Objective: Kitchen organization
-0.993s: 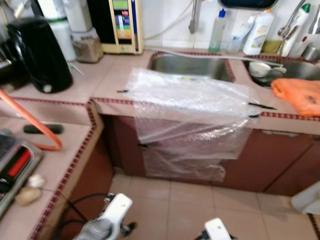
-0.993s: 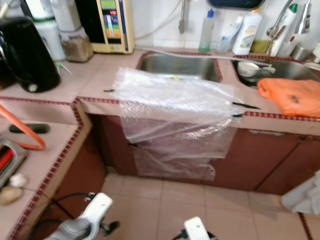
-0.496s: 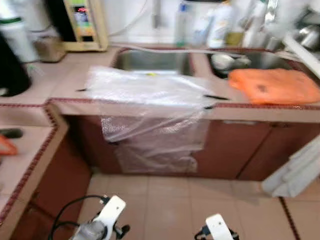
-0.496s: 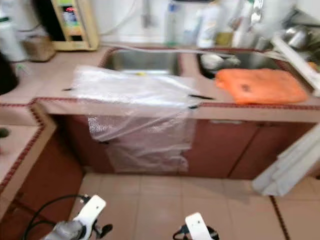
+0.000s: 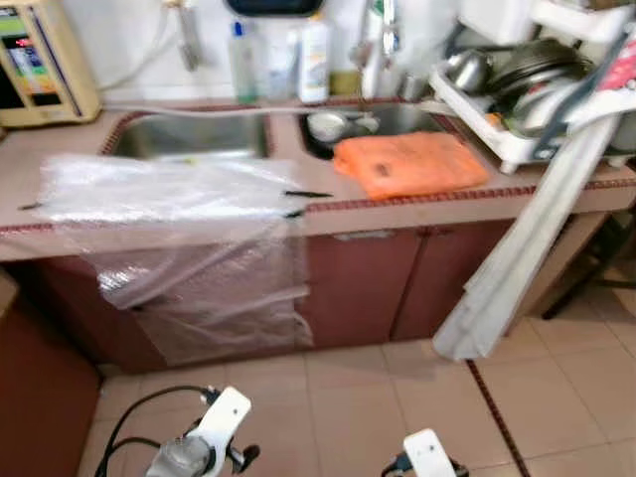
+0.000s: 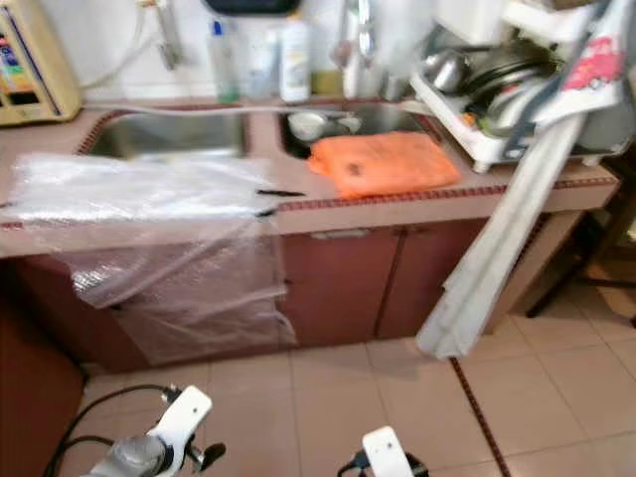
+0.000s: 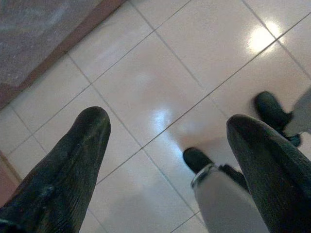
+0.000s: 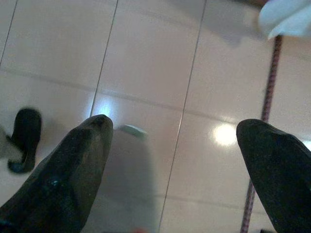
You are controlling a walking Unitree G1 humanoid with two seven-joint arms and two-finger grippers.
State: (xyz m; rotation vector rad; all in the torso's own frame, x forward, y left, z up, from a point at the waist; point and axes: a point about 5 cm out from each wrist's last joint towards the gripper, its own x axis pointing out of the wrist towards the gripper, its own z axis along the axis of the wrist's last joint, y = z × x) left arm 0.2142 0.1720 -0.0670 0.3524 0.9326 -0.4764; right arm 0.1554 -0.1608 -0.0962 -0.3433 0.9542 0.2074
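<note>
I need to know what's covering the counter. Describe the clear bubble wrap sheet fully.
The clear bubble wrap sheet is translucent, crinkled plastic. It lies spread over the pink tiled countertop in front of the left steel sink basin, then drapes over the edge, hanging loosely down the red-brown cabinet front, short of the floor.

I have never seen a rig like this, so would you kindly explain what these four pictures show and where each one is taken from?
This is a walking humanoid robot in a kitchen. Two pictures come from its head cameras, looking down at a tiled counter with a double sink, a sheet of bubble wrap draped over the edge, an orange cloth and a dish rack. The other two come from wrist cameras. The left end effector and the right end effector hang open above the floor tiles, holding nothing.
</note>
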